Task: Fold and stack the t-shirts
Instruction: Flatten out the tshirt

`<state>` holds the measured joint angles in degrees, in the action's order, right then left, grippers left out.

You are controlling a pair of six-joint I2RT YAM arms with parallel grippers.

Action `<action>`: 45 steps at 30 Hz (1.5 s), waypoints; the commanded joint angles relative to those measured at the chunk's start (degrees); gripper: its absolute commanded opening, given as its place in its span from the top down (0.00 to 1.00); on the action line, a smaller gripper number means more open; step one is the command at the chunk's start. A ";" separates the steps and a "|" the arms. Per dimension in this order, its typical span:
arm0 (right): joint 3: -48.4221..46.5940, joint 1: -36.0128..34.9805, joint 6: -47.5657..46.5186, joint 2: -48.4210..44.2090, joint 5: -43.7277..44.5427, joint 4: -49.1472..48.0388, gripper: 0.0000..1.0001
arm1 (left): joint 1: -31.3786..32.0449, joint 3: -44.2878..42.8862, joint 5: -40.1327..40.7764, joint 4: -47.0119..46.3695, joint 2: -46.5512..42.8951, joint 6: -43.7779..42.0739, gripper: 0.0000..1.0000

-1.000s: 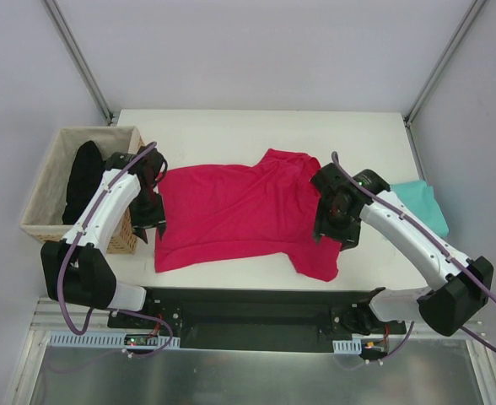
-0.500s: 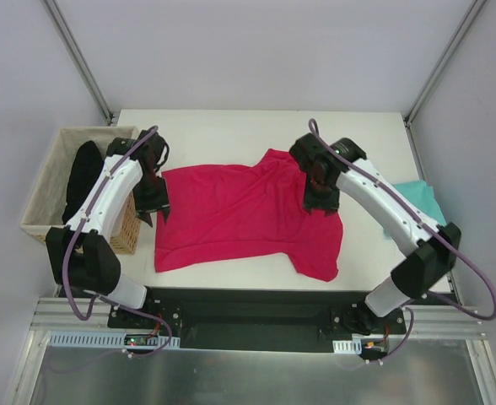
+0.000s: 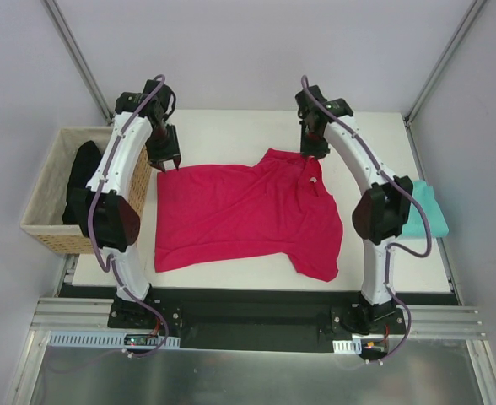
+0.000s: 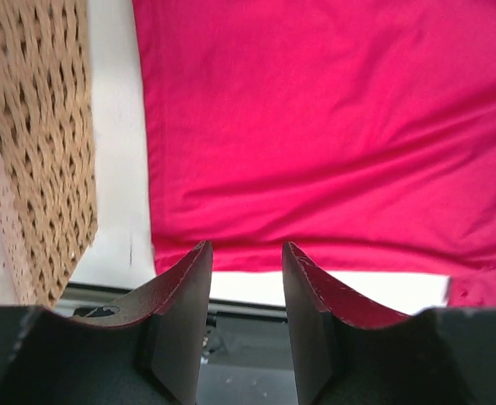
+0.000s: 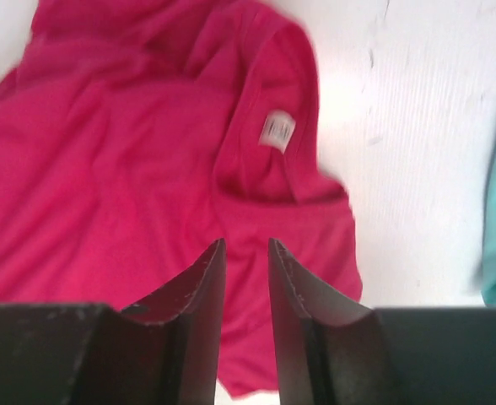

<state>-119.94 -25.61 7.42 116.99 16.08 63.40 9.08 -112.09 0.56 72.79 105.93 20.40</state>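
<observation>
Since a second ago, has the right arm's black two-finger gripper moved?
Yes. The right gripper went from the near side of the crimson-pink cloth t-shirt to its far side, toward the white table's far edge.

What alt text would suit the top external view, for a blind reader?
A crimson-pink t-shirt lies spread on a white table, with the left arm and right arm at its far corners. A teal t-shirt lies at right, a wicker basket at left.

Crimson-pink t-shirt (image 3: 239, 215) with white label (image 5: 276, 131), teal t-shirt (image 3: 429, 211), tan woven basket (image 3: 42, 228), white table (image 3: 231, 135).
</observation>
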 commanded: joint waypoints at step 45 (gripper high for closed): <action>-3.90 14.44 1.10 18.63 -24.08 -16.55 0.72 | 0.32 -15.17 -1.35 8.59 14.92 4.56 0.65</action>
<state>-125.51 -11.35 7.92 137.64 -8.19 47.97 9.06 -127.00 -0.99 75.42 121.05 23.62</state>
